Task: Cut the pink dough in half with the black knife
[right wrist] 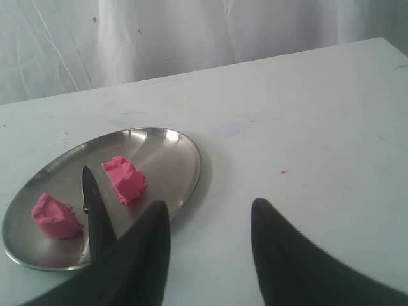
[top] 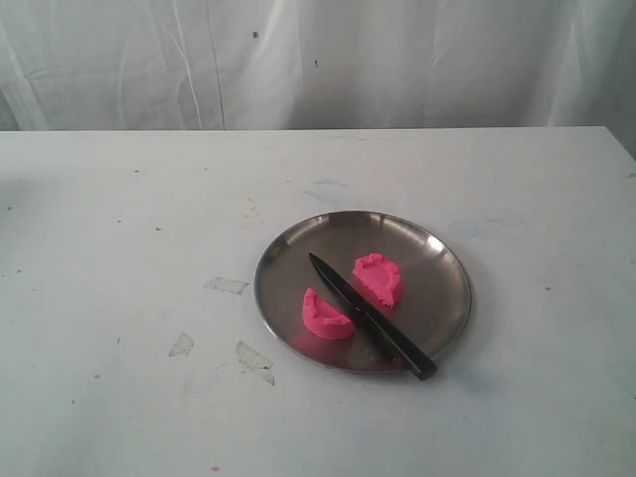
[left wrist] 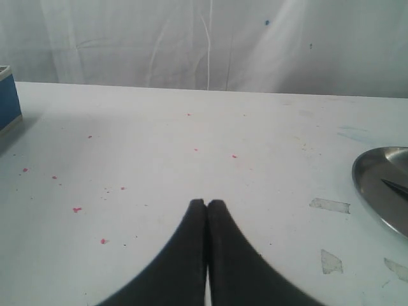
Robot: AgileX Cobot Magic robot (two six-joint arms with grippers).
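Two half-round chunks of pink dough (top: 327, 316) (top: 380, 278) lie apart on the steel plate (top: 437, 318). The black knife (top: 370, 316) rests between them, tip toward the plate's middle, handle over the near rim. In the right wrist view both dough pieces (right wrist: 55, 215) (right wrist: 123, 179) and the knife (right wrist: 95, 217) show beside my right gripper (right wrist: 210, 213), which stands open with only bare table between its fingers. My left gripper (left wrist: 207, 204) is shut on nothing, over bare table, with the plate's edge (left wrist: 382, 185) off to one side. Neither gripper appears in the exterior view.
The white table (top: 119, 298) bears worn tape scraps (top: 227, 286) and pink crumbs (left wrist: 76, 209). A blue box (left wrist: 7, 102) sits at the edge of the left wrist view. A white curtain (top: 318, 60) hangs behind the table.
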